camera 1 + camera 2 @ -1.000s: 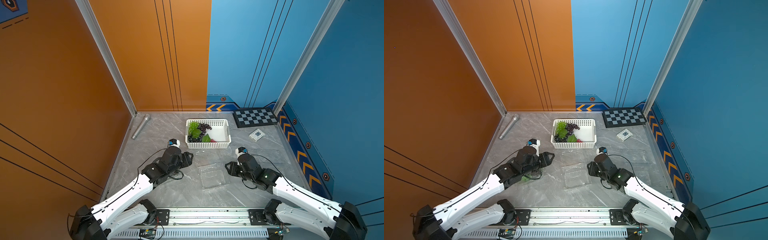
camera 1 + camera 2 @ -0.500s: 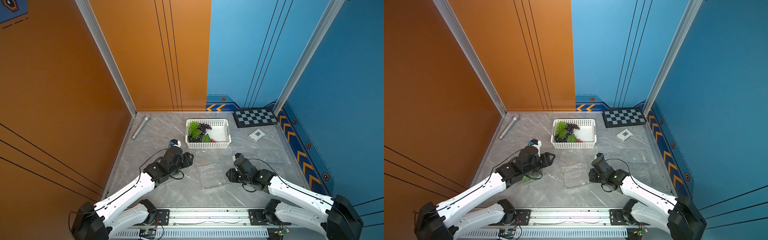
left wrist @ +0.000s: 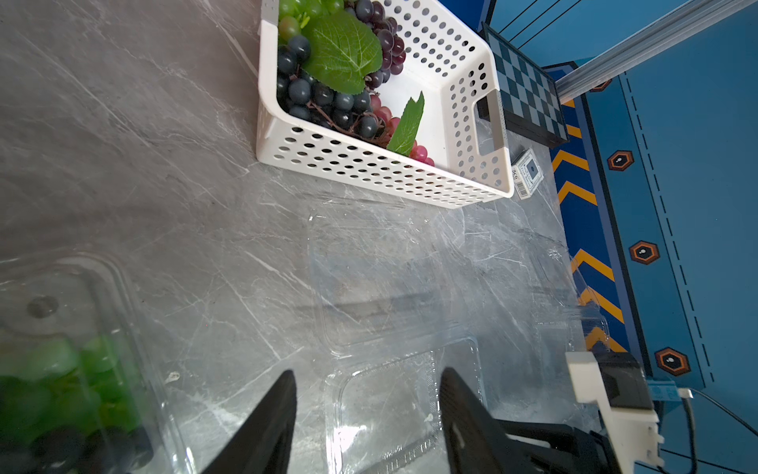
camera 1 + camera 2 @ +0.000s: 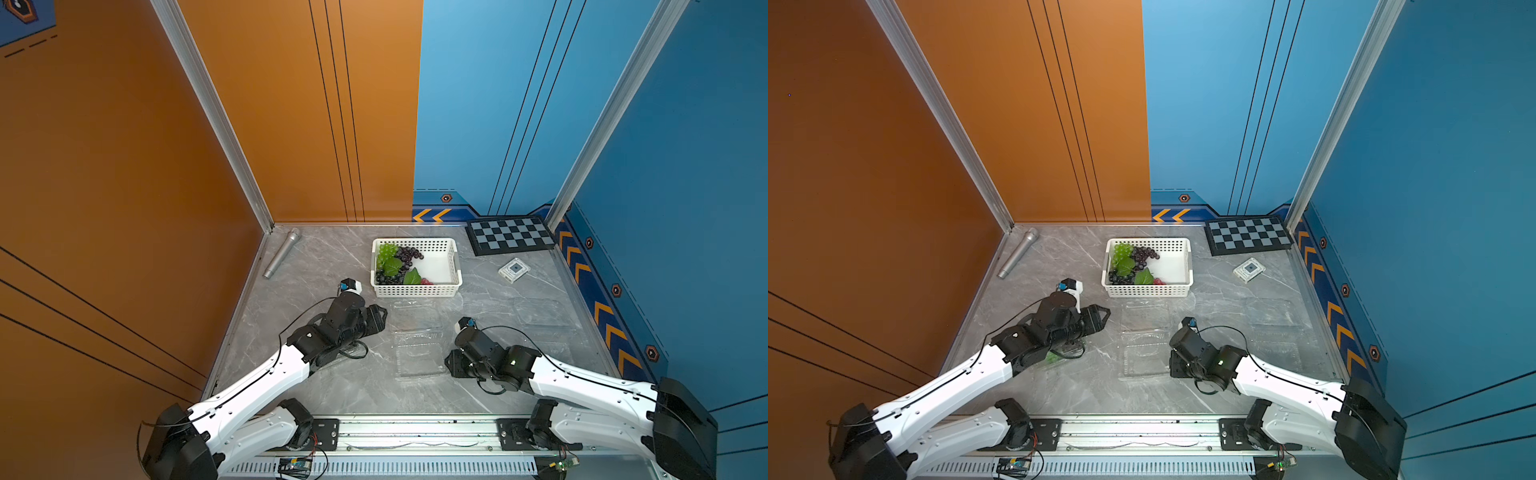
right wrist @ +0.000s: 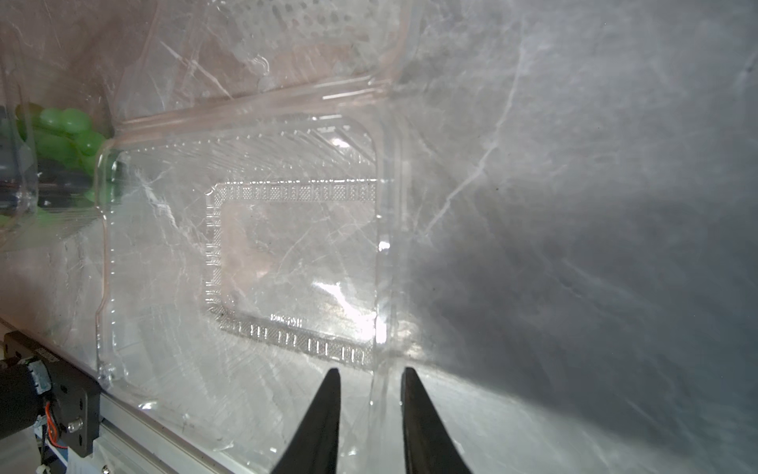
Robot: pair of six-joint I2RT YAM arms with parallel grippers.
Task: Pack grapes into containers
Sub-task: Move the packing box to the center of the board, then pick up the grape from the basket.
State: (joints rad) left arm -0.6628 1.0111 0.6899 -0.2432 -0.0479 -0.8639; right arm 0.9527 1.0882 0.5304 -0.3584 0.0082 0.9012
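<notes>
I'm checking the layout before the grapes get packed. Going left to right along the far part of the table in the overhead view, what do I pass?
Silver microphone → white basket with the grapes inside → checkerboard. The small packet overlaps the checkerboard sideways, so it is left out.

This is a robotics lab test cell. Tall orange wall panels (image 4: 291, 124) and blue wall panels (image 4: 478, 104) enclose a grey marble-patterned tabletop (image 4: 324, 266). A black-and-grey checkerboard calibration board (image 4: 510, 241) lies at the back, and two white robot arms (image 4: 257, 382) are mounted on a metal rail (image 4: 415, 432).
</notes>
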